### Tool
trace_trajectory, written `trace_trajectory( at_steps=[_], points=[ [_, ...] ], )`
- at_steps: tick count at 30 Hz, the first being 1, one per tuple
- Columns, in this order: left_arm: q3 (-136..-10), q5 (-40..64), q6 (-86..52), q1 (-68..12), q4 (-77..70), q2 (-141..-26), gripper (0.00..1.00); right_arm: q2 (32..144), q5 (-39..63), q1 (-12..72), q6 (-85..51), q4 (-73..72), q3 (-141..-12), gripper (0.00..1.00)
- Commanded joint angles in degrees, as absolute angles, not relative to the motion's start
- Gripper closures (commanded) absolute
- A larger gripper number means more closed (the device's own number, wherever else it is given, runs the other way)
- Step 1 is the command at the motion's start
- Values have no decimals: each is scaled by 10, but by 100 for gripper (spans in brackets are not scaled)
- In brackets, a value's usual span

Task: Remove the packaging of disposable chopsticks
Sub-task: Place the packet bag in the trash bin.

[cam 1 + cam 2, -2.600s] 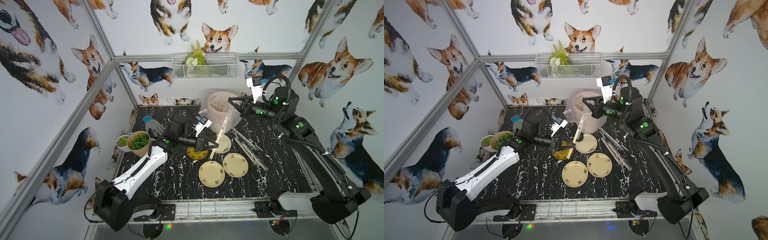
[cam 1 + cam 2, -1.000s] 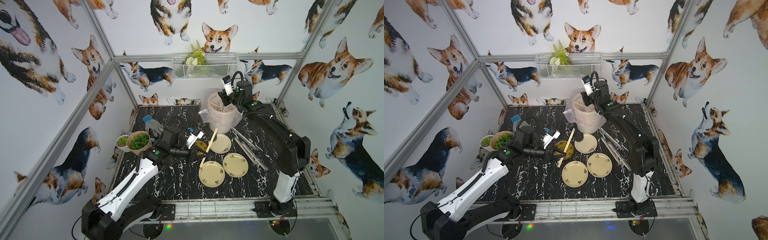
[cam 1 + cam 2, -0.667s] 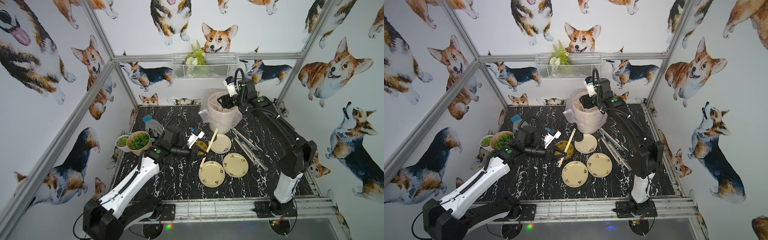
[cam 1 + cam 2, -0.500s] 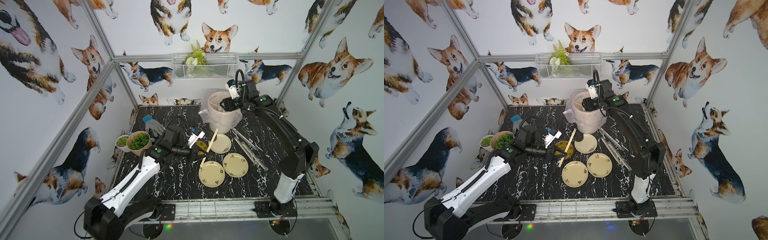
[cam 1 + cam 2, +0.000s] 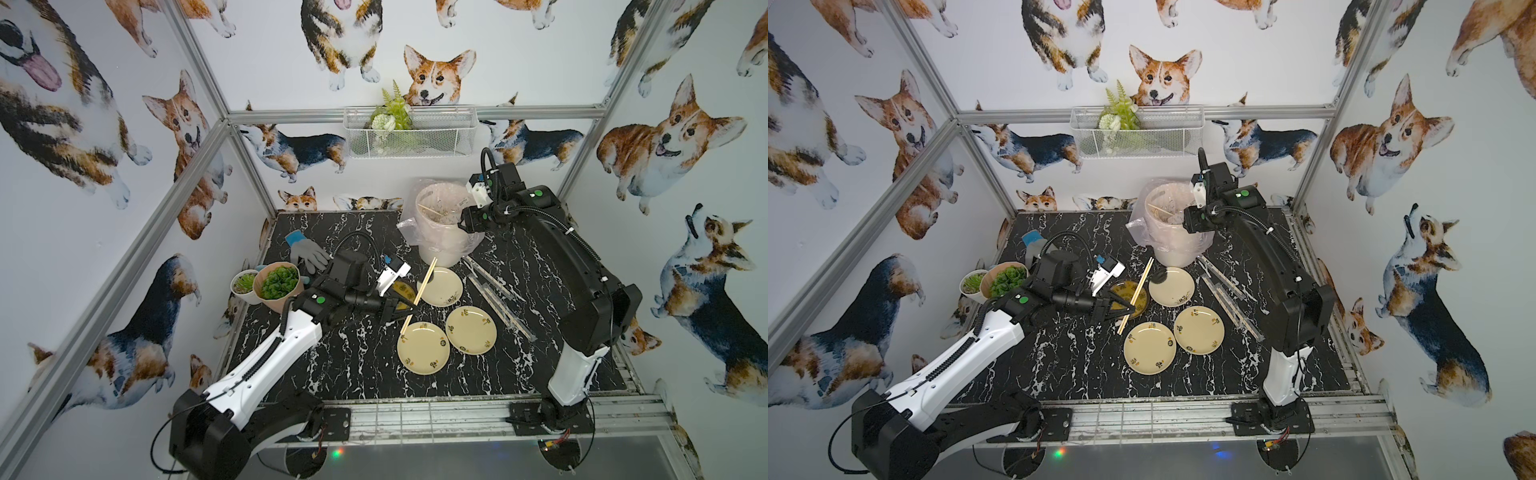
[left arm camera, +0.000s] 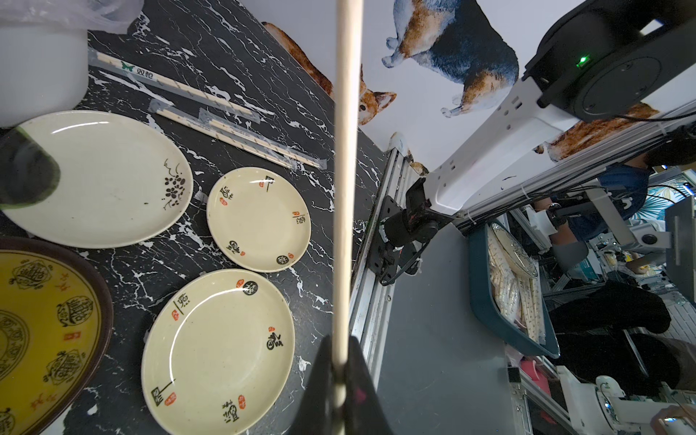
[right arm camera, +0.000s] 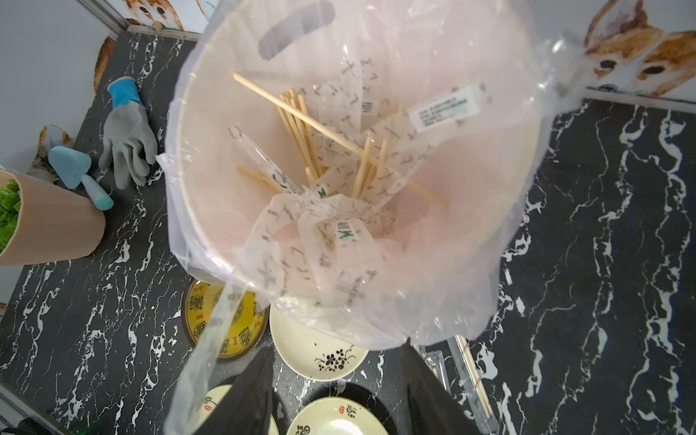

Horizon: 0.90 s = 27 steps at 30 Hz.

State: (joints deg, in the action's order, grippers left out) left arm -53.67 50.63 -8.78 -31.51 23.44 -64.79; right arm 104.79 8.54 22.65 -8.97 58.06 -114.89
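The black counter (image 5: 353,374) has lots of bare room on its near half and along its right side. The left edge is crowded: two plant pots (image 5: 276,286) and a grey glove (image 5: 309,253) sit there.

A white bin (image 5: 440,249) lined with a clear pink bag (image 5: 409,226) stands close to the far edge. Seen from the right wrist, the bin (image 7: 211,143) has loose wooden sticks (image 7: 297,132) and many crumpled clear sleeves (image 7: 339,233) inside. One more sleeve (image 7: 211,339) hangs down outside the rim. I cannot tell if it touches anything.

The right gripper (image 5: 462,222) hangs over the right side of the bin. In its wrist view the right gripper (image 7: 335,346) has its fingers wide apart with nothing between them.

The left gripper (image 5: 409,309) is squeezed tight on a bare pair of chopsticks (image 5: 419,291). They slant up in the air over the yellow dish (image 6: 45,320) and the pale plates (image 5: 423,348) in the middle of the counter.

The wrapped chopsticks (image 5: 496,299) lie flat just right of the plates, inside their sleeves. There is open counter between them and the right edge.
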Motion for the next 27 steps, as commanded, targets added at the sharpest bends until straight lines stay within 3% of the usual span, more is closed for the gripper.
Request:
trace_trajectory(
  at_steps=[1,19,27],
  points=[
    [-537,508,-79,-313,233,-648,100,1042,84,219,-97,606,-1138,45],
    [-543,508,-84,-311,224,-658,100,1001,68,179,-95,610,-1060,44],
    [-539,484,-130,-309,149,-645,100,911,68,166,-116,560,-994,52]
  ],
)
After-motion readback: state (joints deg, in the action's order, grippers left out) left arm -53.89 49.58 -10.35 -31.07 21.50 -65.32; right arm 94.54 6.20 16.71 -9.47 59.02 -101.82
